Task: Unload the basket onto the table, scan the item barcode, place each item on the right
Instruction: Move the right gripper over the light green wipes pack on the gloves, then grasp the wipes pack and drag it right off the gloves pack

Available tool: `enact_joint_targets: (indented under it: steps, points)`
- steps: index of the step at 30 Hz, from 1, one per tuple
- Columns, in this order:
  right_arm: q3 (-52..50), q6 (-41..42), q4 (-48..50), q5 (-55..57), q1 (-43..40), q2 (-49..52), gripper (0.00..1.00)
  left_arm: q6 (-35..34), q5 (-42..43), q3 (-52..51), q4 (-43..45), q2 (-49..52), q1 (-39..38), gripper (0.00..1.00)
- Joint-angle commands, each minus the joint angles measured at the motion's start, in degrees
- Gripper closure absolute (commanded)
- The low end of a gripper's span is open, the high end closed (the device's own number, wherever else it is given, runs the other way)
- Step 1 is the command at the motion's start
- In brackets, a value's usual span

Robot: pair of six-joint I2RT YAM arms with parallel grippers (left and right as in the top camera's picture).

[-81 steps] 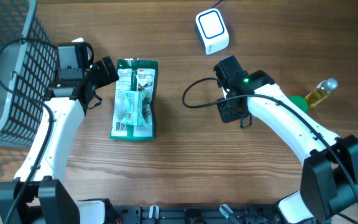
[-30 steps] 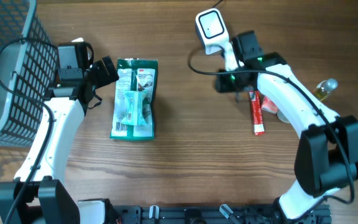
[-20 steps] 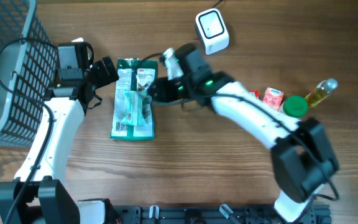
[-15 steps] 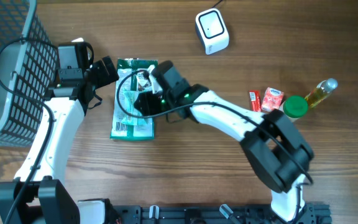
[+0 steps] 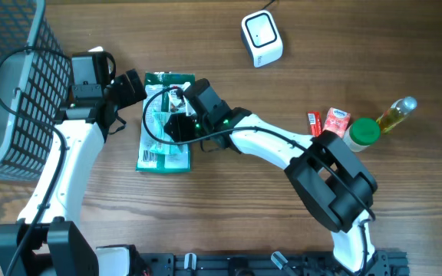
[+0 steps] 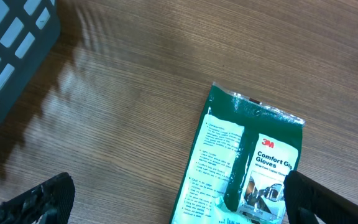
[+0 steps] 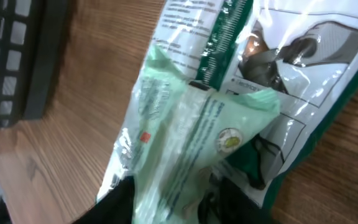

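So this was the pick-up step, nothing scanned yet. The pack [image 5: 162, 149] of gloves was lying flat on the tabletop [image 5: 229, 207], left of centre and well away from the scanner [image 5: 261, 38] up at the far edge. The right claw [image 5: 175, 124] was stretched right across and sitting on top of the pack. In the wrist view its two dark fingers [image 7: 118, 202] straddled a crinkly pale green packet [image 7: 185, 137] lying on the pack. Whether they'd actually clamped on it or were just hovering around it, I honestly couldn't tell. The left claw [image 5: 133, 87] was spread wide and empty, parked just beside the pack's top left corner, next to the basket [image 5: 6, 84].

My guess is that the next move needs a firm pinch, a lift, then a short move right, off the pack, to set it down on the table.

Hard to make out:
- The arm covered the middle of the pack from overhead.
- The wrist view cut the fingertips off at the bottom edge.
- I couldn't say if the pale packet was separate or part of the pack.
- I could only spot a barcode from overhead.
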Motion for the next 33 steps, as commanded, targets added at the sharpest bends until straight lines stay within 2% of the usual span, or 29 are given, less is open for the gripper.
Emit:
enact_joint_targets:
  steps: [1, 3, 7, 10, 13, 17, 19, 23, 30, 31, 33]
  points:
    - [-0.2, 1.9, 0.3, 0.6, 0.3, 2.7, 0.64, 0.5, -0.5, 0.4, 0.2, -0.2, 0.2, 0.00]
    - [-0.2, 1.4, 0.5, 0.5, 0.3, 2.7, 0.70, 0.5, -0.5, 0.4, 0.2, -0.2, 0.2, 0.00]
    - [-0.2, 1.1, 1.0, 0.5, 0.3, 2.6, 0.96, 0.5, -0.5, 0.4, 0.2, -0.2, 0.2, 0.00]
    - [-0.2, -1.5, 2.2, -0.5, -0.1, 0.0, 0.96, 0.5, -0.5, 0.4, 0.2, -0.2, 0.2, 0.00]
    - [-0.2, -3.7, 1.6, 0.3, -1.3, -6.8, 0.96, 0.5, -0.5, 0.4, 0.2, -0.2, 0.2, 0.00]
    - [-0.2, -3.0, -7.9, 3.9, -5.4, -14.5, 0.96, 0.5, -0.5, 0.4, 0.2, -0.2, 0.2, 0.00]
    - [-0.2, -3.3, -17.5, 5.5, -9.3, -16.0, 0.96, 0.5, -0.5, 0.4, 0.2, -0.2, 0.2, 0.00]
    - [-1.2, -5.3, -23.8, 5.5, -12.5, -14.0, 0.96, 0.5, -0.5, 0.4, 0.2, -0.2, 0.2, 0.00]
    - [-8.9, -6.2, -16.3, 5.0, -12.6, -11.4, 0.95, 0.5, -0.5, 0.4, 0.2, -0.2, 0.2, 0.00]
    - [-9.6, -6.1, -15.8, 5.0, -12.6, -11.4, 0.91, 0.5, -0.5, 0.4, 0.2, -0.2, 0.2, 0.00]
    - [-9.7, -6.6, -15.8, 5.0, -12.6, -11.4, 0.64, 0.5, -0.5, 0.4, 0.2, -0.2, 0.2, 0.00]
